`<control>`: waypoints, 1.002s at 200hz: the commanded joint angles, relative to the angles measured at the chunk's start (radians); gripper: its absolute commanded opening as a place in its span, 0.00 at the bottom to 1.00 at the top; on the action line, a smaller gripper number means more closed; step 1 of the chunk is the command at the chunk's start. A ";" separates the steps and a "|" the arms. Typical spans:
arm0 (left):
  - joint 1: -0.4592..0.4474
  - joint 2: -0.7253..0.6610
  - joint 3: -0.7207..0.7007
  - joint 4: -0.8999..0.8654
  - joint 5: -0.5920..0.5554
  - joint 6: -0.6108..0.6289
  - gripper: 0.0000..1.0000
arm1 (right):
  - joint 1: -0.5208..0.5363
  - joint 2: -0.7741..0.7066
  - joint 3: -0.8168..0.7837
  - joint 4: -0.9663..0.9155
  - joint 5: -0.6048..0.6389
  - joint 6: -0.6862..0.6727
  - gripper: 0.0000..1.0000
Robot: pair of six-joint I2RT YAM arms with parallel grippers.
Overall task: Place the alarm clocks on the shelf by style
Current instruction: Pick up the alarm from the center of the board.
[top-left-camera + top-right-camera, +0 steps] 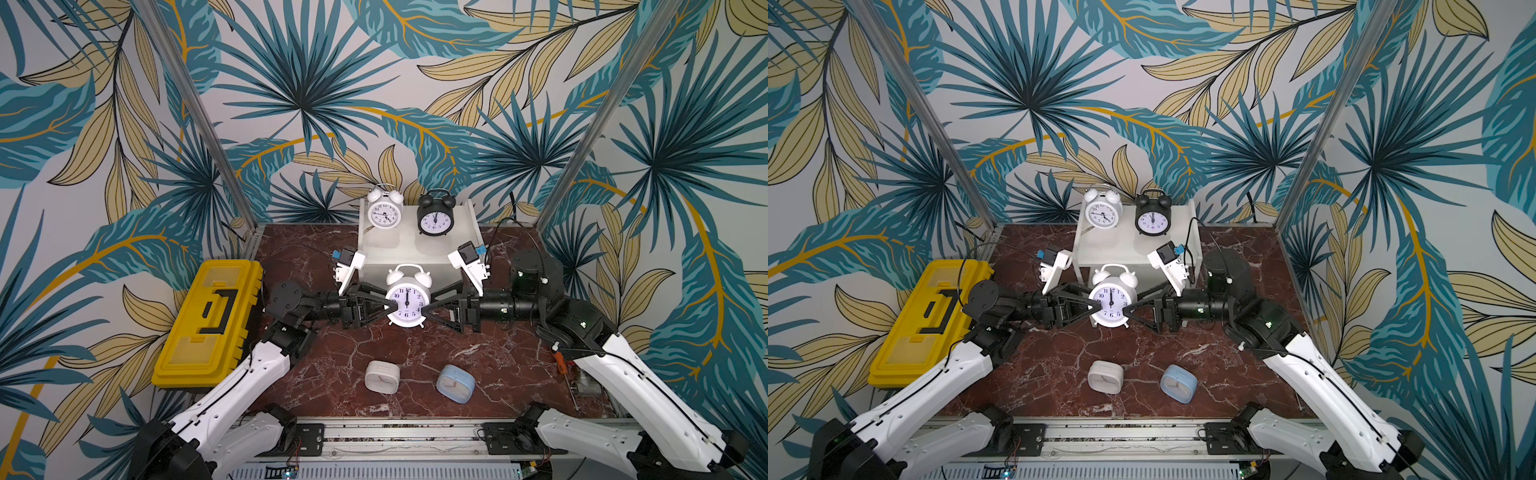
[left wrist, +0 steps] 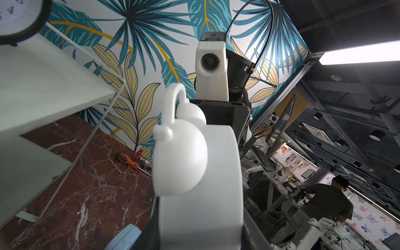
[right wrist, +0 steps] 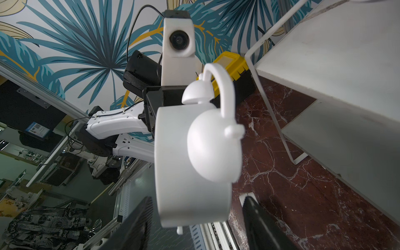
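Jaws first: your left jaws are pinching the white bell clock (image 1: 407,301) across its face and back. The right jaws are spread around its opposite side, and the right wrist view shows a sliver of gap beside each finger (image 3: 259,220).

That clock hangs upright just in front of the shelf (image 1: 411,245), by its front edge, apparently clear of the worktop (image 1: 415,349). Another white bell clock (image 1: 384,210) and a black one (image 1: 435,216) stand along the top board's back edge. Two square clocks, white (image 1: 382,377) and blue (image 1: 455,383), lie near the worktop's front edge.

Mind that single grip. It bites a smooth round case off-centre, so the clock could swing or slip. Draw the right jaws back carelessly and a finger may catch the case. Lift too close and the handle could snag under the top board's front edge, or you could topple the standing clocks.
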 commanded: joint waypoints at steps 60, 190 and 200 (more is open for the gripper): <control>0.006 -0.032 0.046 -0.009 -0.032 0.044 0.26 | 0.002 0.006 0.005 0.037 0.010 0.009 0.50; 0.016 -0.051 0.049 -0.093 -0.079 0.097 0.75 | 0.002 0.058 0.184 -0.160 0.054 -0.180 0.25; 0.018 -0.067 0.051 -0.139 -0.100 0.120 0.78 | 0.001 0.071 0.219 -0.201 0.083 -0.228 0.24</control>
